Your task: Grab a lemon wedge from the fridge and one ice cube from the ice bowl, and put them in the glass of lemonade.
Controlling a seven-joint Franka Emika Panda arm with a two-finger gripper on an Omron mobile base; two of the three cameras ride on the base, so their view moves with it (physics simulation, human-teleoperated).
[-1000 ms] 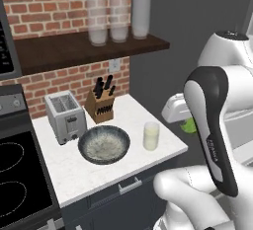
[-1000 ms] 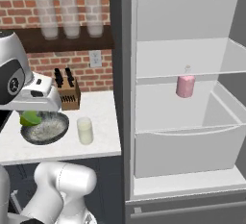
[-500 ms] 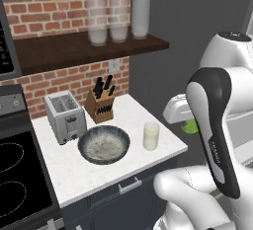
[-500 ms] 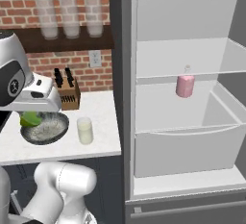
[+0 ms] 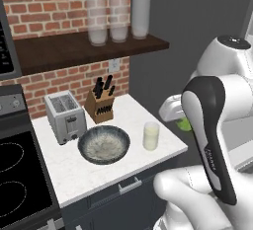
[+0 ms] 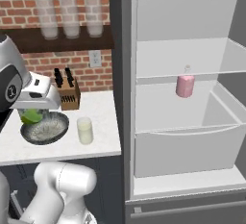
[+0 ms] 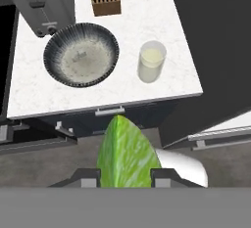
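The gripper (image 7: pixel 125 177) is closed partway on the lemon wedge (image 7: pixel 126 156); hand view shows the green crescent pinched btwn the two dark tips, pointed end sticking out fwd, so fingers are narrow but not fully together. Wedge also shows as a green bit under the hand in left base view (image 5: pixel 184 124) and right base view (image 6: pixel 30 116). It hangs in the air off the near edge of the counter (image 7: pixel 29 100), not yet above the glass of lemonade (image 7: pixel 150 61), which stands on the counter's right part, just right of the ice bowl (image 7: pixel 81 54). Fridge (image 6: pixel 185 98) is open, pink bottle (image 6: pixel 185 85) on its shelf. Handling, my guess: wedge is light, soft, prob. slick w/ juice; the tapered shape could squirt out if squeezed hard, so hold across the thick mid-body w/ modest force, as now. Glass mouth is narrow vs. the hand, liquid high, so release low and centred to avoid splash or tipping. Ice cube: hard, slippery, small; take it square on flat faces.
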